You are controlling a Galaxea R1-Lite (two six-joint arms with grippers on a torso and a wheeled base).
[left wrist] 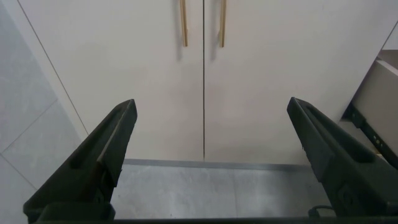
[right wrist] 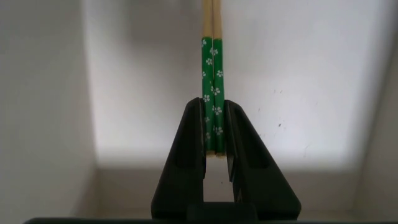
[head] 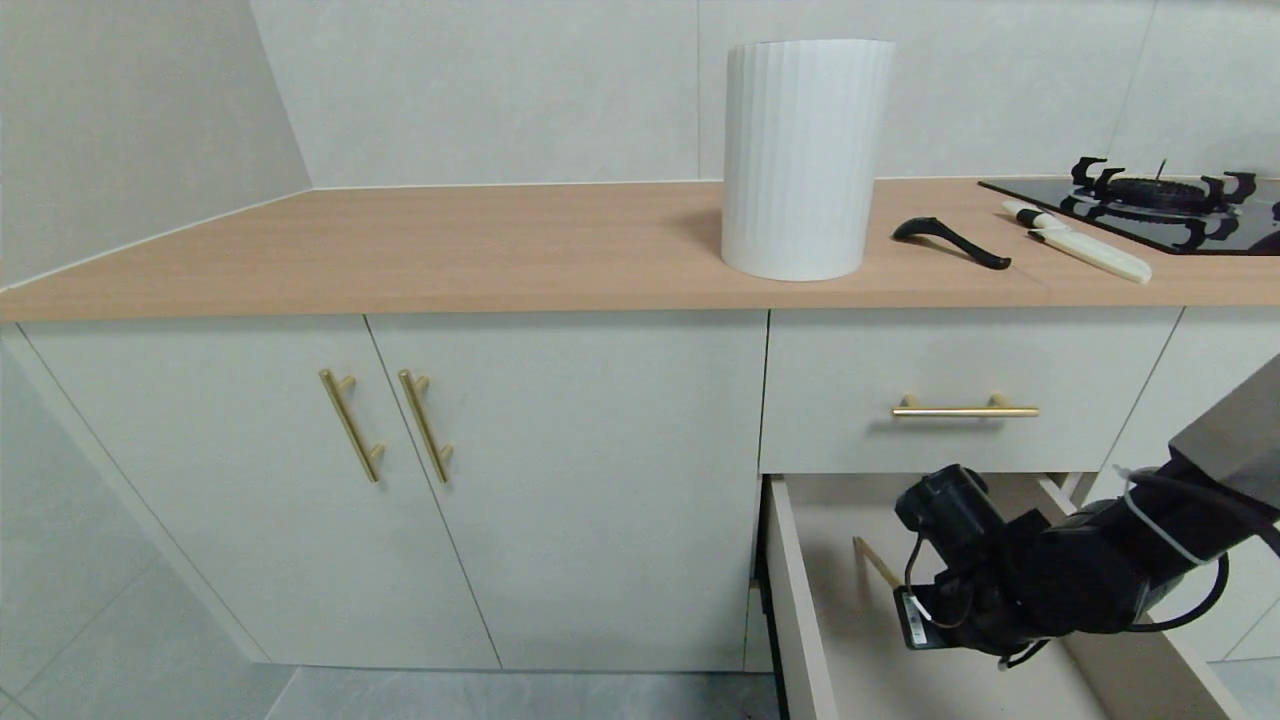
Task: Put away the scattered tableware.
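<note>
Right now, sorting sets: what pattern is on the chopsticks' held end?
The chopsticks are green with small white flowers there; clearest in the right wrist view.

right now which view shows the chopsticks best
Right wrist view: the chopsticks show close-up, green ends pinched in the right gripper. Head view catches a thin tip over the drawer; left wrist view faces cupboard doors.

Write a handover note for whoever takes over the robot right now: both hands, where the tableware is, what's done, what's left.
Left hand: open, empty, facing the cupboard doors.
Right hand: shut on the chopsticks, inside the open drawer.
Done: drawer open, chopsticks in it but not yet released.
Left: release them; the black utensil and white knife lie on the counter, right of the white container.
</note>
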